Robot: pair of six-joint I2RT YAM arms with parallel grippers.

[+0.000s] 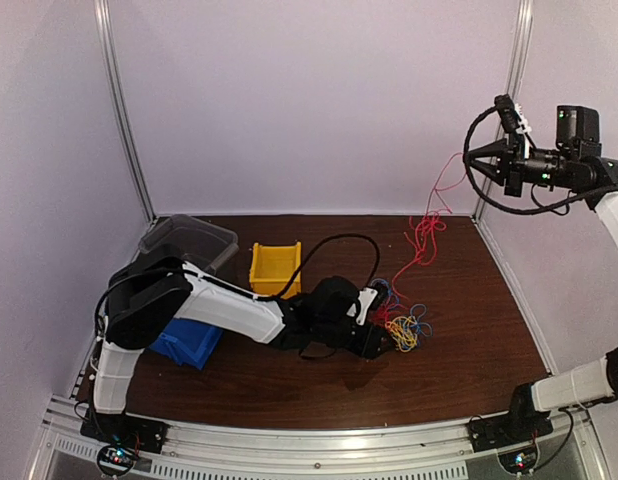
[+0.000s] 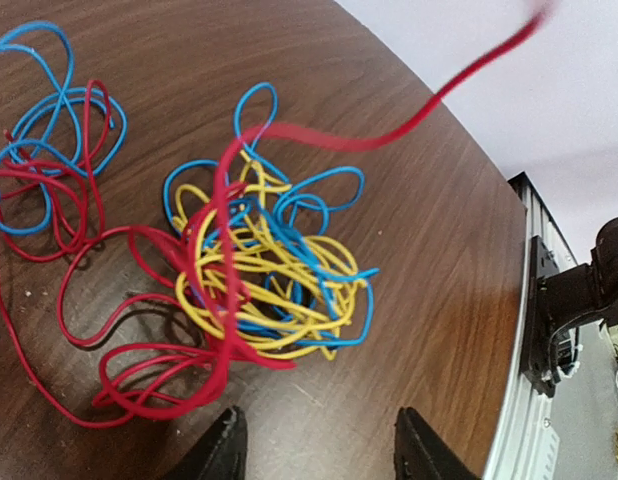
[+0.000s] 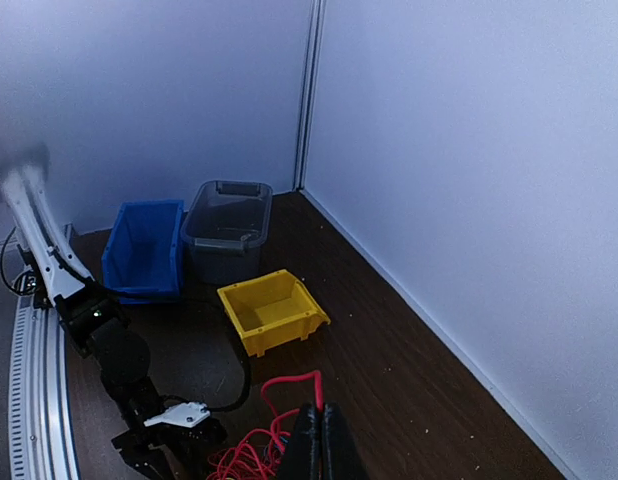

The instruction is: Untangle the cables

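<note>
The cables (image 2: 274, 280) lie in a loose heap on the worktop (image 1: 479, 330), a little right of centre in the overhead view, just in front of the left arm's fingers (image 1: 386, 340). In the left wrist view those fingers stand well apart at the bottom edge, with nothing between them and the heap just above. The right arm's fingers (image 3: 319, 442) are pressed together, high in the upper right of the overhead view. They pinch the red cable (image 1: 426, 232), which trails down from them to the heap.

These strands look thin, light and limp. They will probably bend wherever they are touched, and a smooth jacket may slide through a weak pinch. The heap weighs so little that pulling one strand could drag all of it along.

The best hold is likely a single strand lying clear of the others, such as the red loops at the lower left of the left wrist view. The yellow cable (image 2: 251, 262) and blue cable (image 2: 324, 182) are knotted together in the middle, a poorer place to pinch but a good place to pin down.
</note>
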